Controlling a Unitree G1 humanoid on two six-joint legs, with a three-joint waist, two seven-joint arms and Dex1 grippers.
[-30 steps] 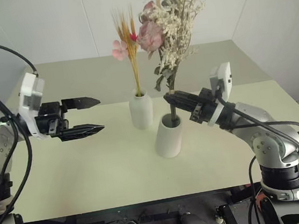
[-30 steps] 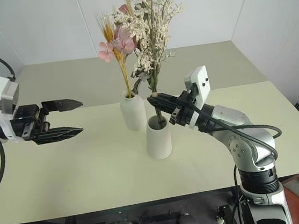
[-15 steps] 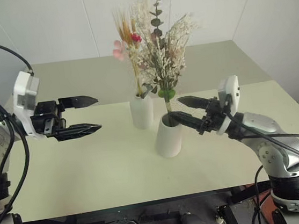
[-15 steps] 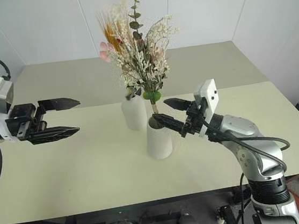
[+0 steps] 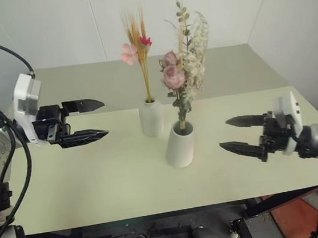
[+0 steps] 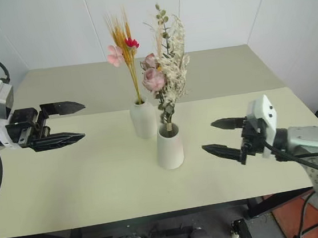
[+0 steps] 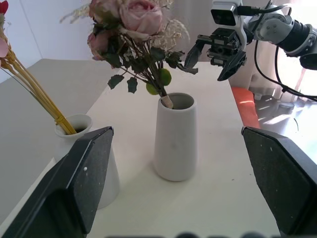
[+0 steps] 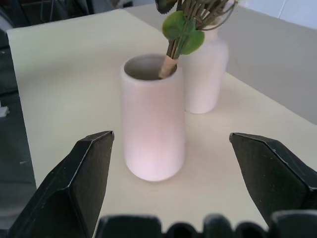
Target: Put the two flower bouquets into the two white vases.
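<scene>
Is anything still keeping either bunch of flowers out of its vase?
Nothing visible. The thin straw bunch already stands in the small bottle vase, and the rose bunch in the wider vase. Both pincers, left and right, hang open and apart from them.

Both vases, the narrow-necked vase (image 5: 151, 119) and the wide-mouthed vase (image 5: 180, 146), look smooth matt white, ceramic-like.

Between the two grippers, both vases stand on the tabletop (image 5: 97, 183): the wide vase (image 5: 180, 144) nearer the right gripper (image 5: 236, 133), the narrow vase (image 5: 151, 118) just behind it, toward the left gripper (image 5: 98, 119). The bushy bouquet (image 5: 182, 64) stands in the wide vase, the thin bouquet (image 5: 138, 44) in the narrow one.
</scene>
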